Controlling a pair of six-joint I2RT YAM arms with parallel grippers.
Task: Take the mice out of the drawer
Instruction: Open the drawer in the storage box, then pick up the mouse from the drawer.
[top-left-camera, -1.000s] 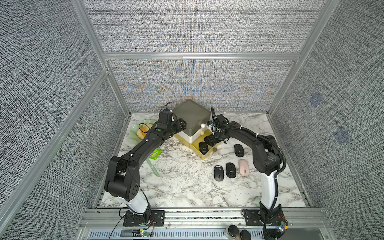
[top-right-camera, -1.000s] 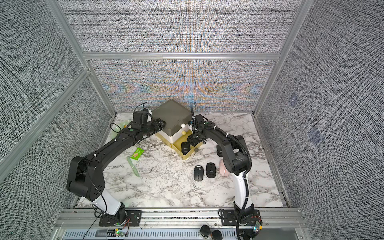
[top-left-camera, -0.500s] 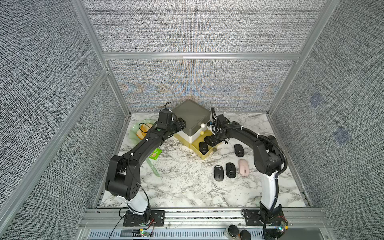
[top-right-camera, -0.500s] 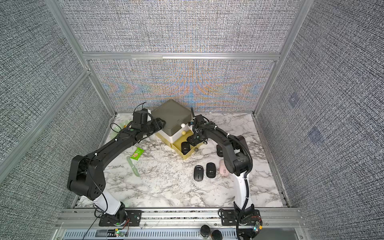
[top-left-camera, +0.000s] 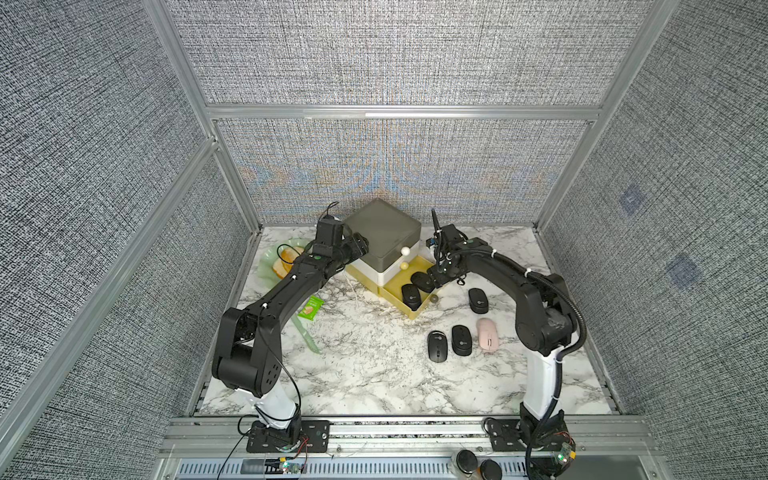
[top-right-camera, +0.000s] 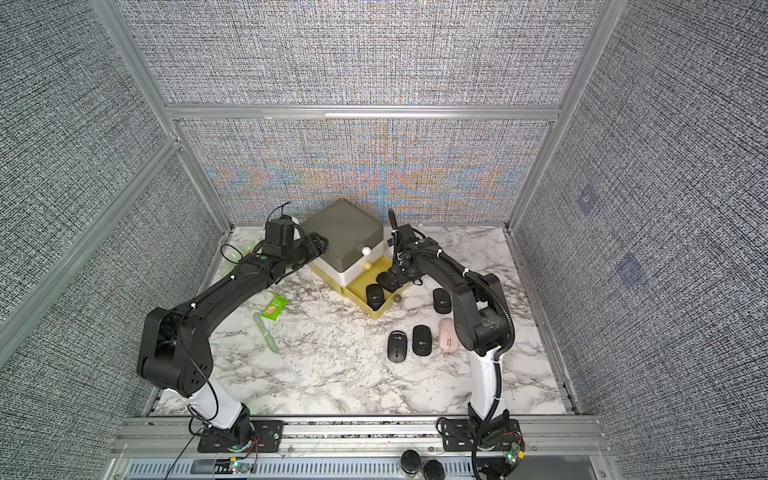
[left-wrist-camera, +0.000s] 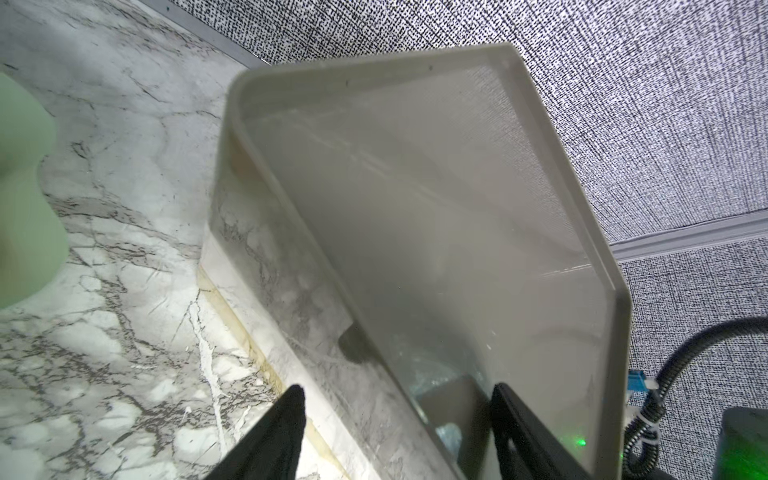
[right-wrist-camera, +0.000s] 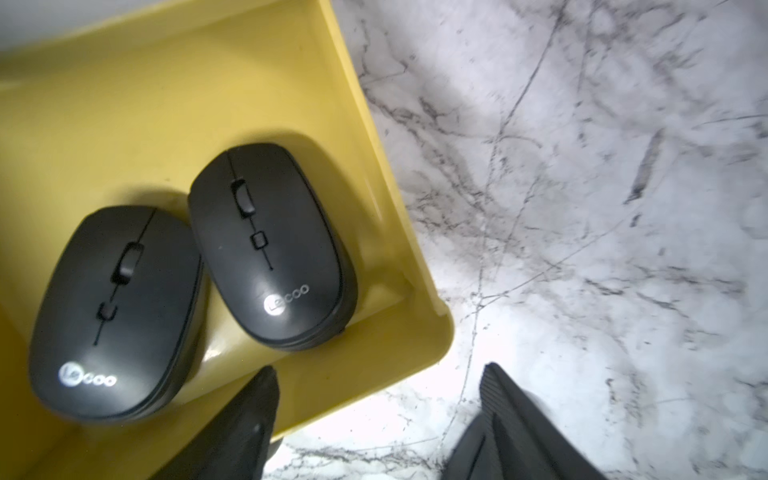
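Mice are lying in two places. One black mouse (right-wrist-camera: 272, 245) is sitting in the pulled-out yellow drawer (right-wrist-camera: 124, 104) close to its side wall, and a second black mouse (right-wrist-camera: 114, 311) is lying beside it and touching it, both with their logos facing up. The drawer is sticking out from the bottom of a small cabinet (top-left-camera: 384, 232) with a grey top.

Out on the marble surface (top-left-camera: 374, 365), in both top views, a pair of black mice (top-left-camera: 437, 346) is lying side by side with the pink mouse (top-left-camera: 487, 335) just beside them, while a lone black mouse (top-left-camera: 478, 300) is resting apart from them, nearer the drawer.

The right gripper (right-wrist-camera: 380, 374) is hovering at the drawer's outer front corner with its jaws spread wide and gripping nothing. One finger is hanging over the drawer's front wall and the other over bare surface.

The left gripper (left-wrist-camera: 397, 388) is reaching to the cabinet's grey top, its fingers standing apart astride the top's edge. Whether they are squeezing it cannot be told.

A green packet (top-left-camera: 311, 308) is lying on the surface beside the left arm.
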